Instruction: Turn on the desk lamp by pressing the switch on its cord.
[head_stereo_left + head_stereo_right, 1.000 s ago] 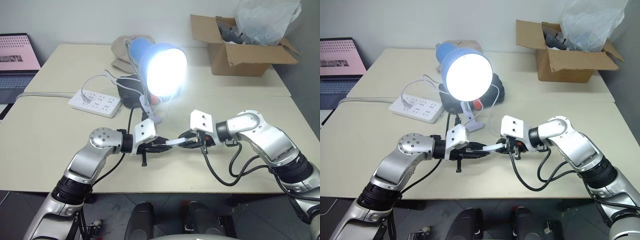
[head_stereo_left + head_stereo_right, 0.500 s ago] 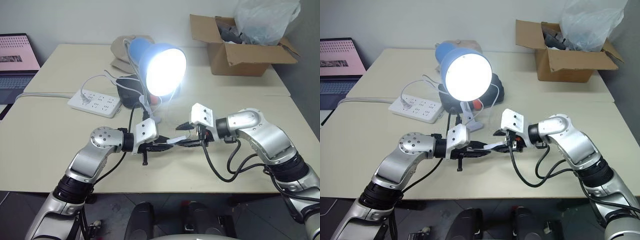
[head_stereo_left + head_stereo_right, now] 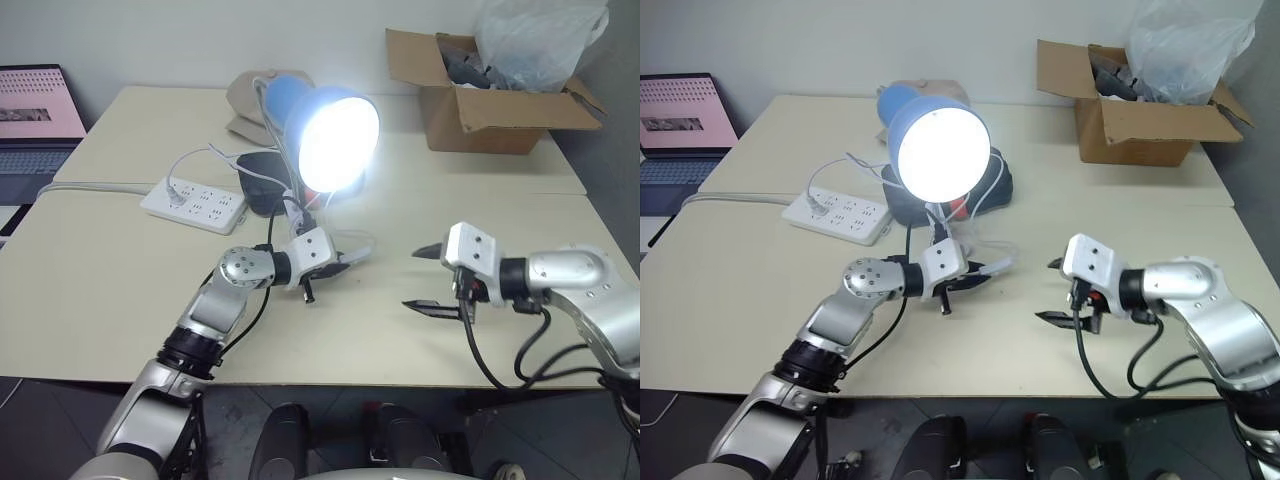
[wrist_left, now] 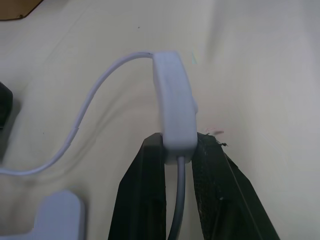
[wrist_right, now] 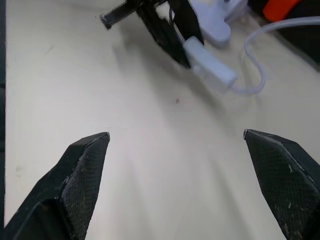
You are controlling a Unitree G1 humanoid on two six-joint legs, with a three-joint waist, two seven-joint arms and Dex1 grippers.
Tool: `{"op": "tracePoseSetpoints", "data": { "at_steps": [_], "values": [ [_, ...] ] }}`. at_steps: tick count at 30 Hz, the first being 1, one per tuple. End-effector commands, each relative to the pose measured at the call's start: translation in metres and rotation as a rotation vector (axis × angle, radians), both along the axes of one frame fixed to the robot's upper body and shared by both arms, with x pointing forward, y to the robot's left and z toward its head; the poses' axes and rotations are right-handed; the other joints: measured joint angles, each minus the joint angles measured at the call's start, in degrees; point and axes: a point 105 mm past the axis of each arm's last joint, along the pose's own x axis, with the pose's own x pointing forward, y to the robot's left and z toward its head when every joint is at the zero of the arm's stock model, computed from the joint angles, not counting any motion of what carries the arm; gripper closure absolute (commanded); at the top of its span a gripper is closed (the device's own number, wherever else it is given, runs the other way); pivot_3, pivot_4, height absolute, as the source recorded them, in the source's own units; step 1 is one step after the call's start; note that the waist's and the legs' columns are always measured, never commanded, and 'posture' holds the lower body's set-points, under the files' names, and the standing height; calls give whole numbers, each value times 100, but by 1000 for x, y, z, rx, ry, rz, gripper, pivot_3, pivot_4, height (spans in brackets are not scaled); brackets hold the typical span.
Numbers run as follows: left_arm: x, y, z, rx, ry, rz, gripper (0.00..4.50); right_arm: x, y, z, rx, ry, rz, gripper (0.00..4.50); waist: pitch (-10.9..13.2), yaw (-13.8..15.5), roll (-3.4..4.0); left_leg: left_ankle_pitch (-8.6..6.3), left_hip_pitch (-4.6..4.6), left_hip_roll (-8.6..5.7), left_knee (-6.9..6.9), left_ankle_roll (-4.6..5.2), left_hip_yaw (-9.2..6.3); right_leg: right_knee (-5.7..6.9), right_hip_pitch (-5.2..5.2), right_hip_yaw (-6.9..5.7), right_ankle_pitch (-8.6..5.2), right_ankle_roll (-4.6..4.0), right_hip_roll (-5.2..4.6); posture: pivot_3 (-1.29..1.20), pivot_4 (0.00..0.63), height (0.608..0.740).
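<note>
Left gripper (image 4: 179, 165) has its jaws clamped tight, arm reaching forward; right gripper (image 3: 428, 277) hangs apart with jaws spread wide, empty between them

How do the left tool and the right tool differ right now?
The left tool is shut on the switch, while the right tool is wide open and holds nothing. The left tool sits close under the lit desk lamp, near its clip base; the right tool hangs apart over bare table. Both have two black fingers and point inward toward each other.
</note>
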Motion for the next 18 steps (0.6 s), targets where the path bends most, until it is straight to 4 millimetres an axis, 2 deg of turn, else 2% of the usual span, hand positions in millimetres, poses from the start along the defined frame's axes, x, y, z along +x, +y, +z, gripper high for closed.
{"op": "tracePoseSetpoints", "data": {
  "at_steps": [1, 4, 6, 10, 12, 16, 18],
  "values": [
    [5, -4, 4, -8, -32, -12, 4089, -2, -2, 14, -3, -97, -44, 0, 0, -54, 0, 0, 1, 1, 0, 0, 0, 2, -1, 1, 0, 0, 1, 0, 150, 740],
    [10, -5, -2, -2, -20, -5, 4089, -1, -4, 14, 7, -118, -87, 0, 0, -75, 0, 1, 6, 0, 2, 0, -4, 7, 1, -1, 1, 1, 2, 0, 150, 740],
    [11, -5, -1, -8, -22, -9, 3389, -3, -4, 13, 7, -121, -96, 0, 0, -75, 0, 1, 6, -1, 2, 0, -5, 7, 2, -1, 1, 2, 1, 0, 150, 740],
    [10, -6, 6, -47, -17, -32, 2678, -4, -7, 12, 4, -126, -117, 0, 0, -75, 0, 1, 3, -2, 3, 0, -2, 2, 2, 1, 1, 3, 0, 0, 150, 740],
    [10, -6, 8, -52, -17, -34, 2162, -3, -7, 12, 5, -127, -123, 0, 0, -75, 0, 1, 1, -2, 2, 0, -2, 0, 2, 0, 1, 3, 0, 0, 150, 740],
    [7, 14, 31, -92, -66, 8, 1267, -1, -9, 11, -3, -133, -131, 0, 0, -89, -1, 1, 2, -1, 2, 0, -3, 1, 2, -1, 1, 3, 1, 0, 150, 740],
    [-1, 26, 44, -120, -92, 21, 807, 0, -10, 11, -3, -136, -133, 0, 0, -107, 0, 1, 3, 1, 1, 0, -2, 2, 1, 1, 1, 3, 2, 0, 150, 740]
  ]
}}
